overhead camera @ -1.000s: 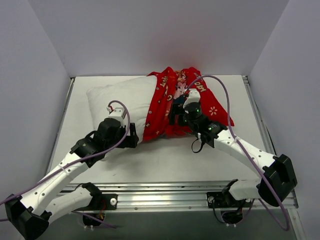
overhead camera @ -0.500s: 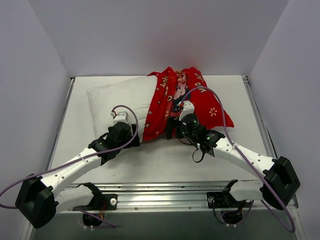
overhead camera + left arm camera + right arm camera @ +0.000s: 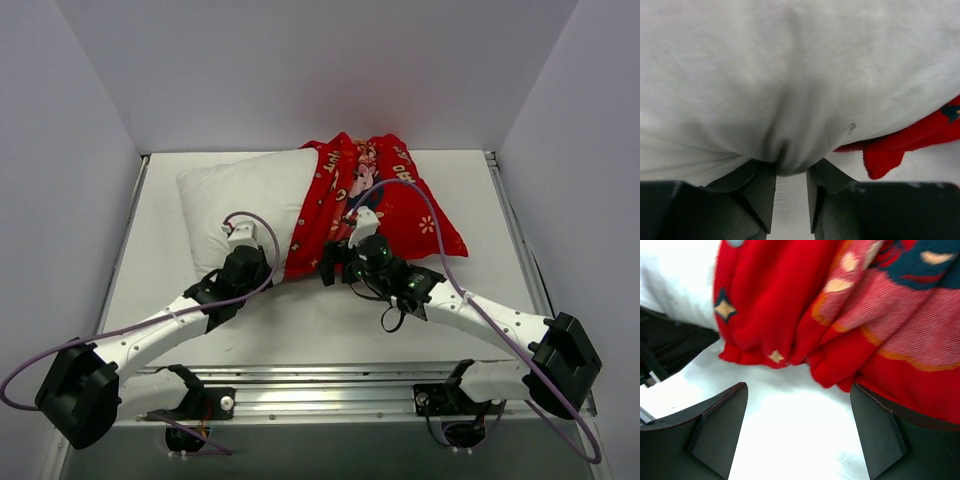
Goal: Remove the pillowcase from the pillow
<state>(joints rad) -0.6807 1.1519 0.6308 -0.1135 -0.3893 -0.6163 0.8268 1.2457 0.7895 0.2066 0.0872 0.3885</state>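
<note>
Red pillowcase [image 3: 375, 200] bunches over the pillow's [image 3: 245, 195] right half. Left gripper [image 3: 790, 170] pinches a small fold at the pillow's near edge. Right gripper [image 3: 797, 430] gapes wide, empty, just before the pillowcase's hem. That thin pinch may slip once pulling starts.

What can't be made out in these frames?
How far the pillow reaches inside the pillowcase: top view, red fabric covers it.
Left gripper jaws: top view, hidden under its own body; only the left wrist view shows them pinching pillow fabric.
Pillowcase's near hem: top view, partly behind the right gripper.
Pillowcase print: right wrist view, blurred and cut off by the top edge.
</note>
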